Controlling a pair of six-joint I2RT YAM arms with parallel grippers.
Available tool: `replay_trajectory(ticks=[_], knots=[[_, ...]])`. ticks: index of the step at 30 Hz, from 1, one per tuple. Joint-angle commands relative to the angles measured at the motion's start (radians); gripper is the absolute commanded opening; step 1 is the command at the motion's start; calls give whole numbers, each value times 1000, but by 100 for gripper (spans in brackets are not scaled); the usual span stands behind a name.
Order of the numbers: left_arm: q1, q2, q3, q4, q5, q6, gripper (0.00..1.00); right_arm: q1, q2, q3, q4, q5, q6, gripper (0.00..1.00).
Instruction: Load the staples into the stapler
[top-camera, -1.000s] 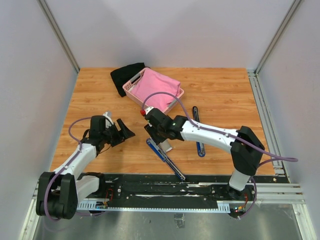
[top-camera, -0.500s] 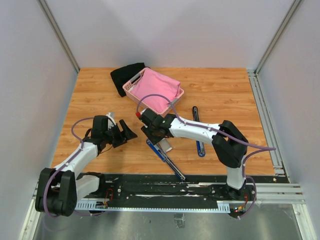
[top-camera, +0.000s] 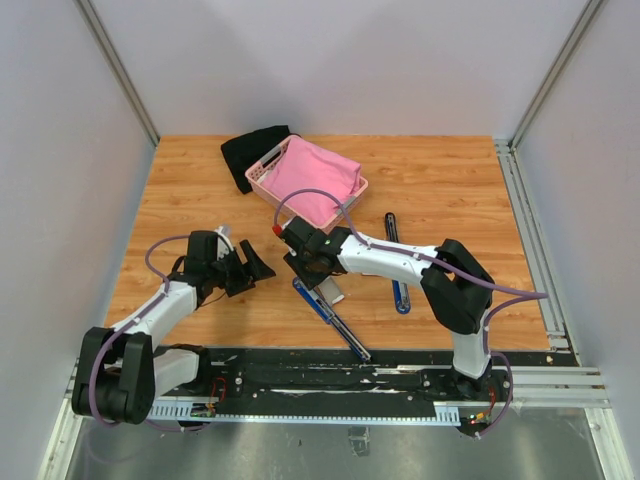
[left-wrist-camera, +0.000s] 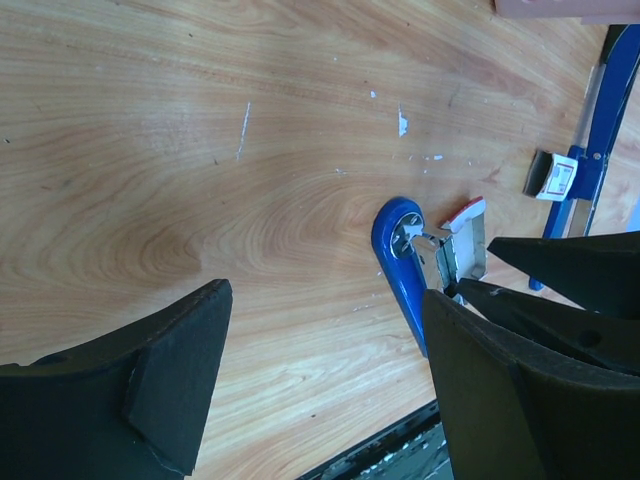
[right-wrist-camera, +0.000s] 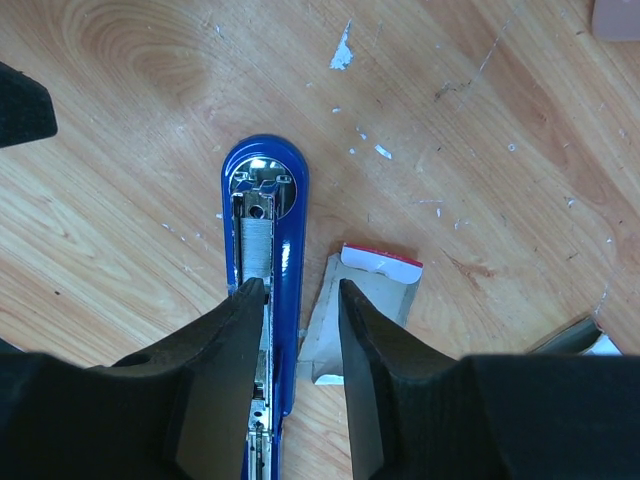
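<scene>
The blue stapler (right-wrist-camera: 290, 260) lies open on the wooden table, its channel facing up. A silvery strip of staples (right-wrist-camera: 254, 238) sits in the channel near the rounded end. The white carton with red print (right-wrist-camera: 372, 290) lies flat against the stapler's right side. My right gripper (right-wrist-camera: 297, 300) is partly open, closing and empty, one finger over the channel and the other over the carton. In the top view the right gripper (top-camera: 303, 270) is above the stapler's (top-camera: 325, 308) far end. My left gripper (top-camera: 254, 268) is open and empty, left of the stapler (left-wrist-camera: 400, 250).
A pink basket (top-camera: 262, 175) with pink cloth stands at the back, a black cloth (top-camera: 250, 150) behind it. A long black and blue bar (top-camera: 397, 268) lies right of the stapler. A small white and red piece (left-wrist-camera: 556, 175) lies beside that bar.
My right gripper has shifted slightly left over the stapler's far end, and the right arm's elbow has swung left. The left gripper has barely moved.
</scene>
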Motion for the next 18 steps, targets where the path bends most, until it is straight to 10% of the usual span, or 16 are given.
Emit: replay_trajectory(ticks=[1, 18], knots=[[-7, 8, 35, 28, 16, 20, 81, -8, -1, -2, -32, -12, -8, 37], [-7, -12, 32, 12, 11, 36, 81, -6, -52, -65, -35, -35, 11, 34]])
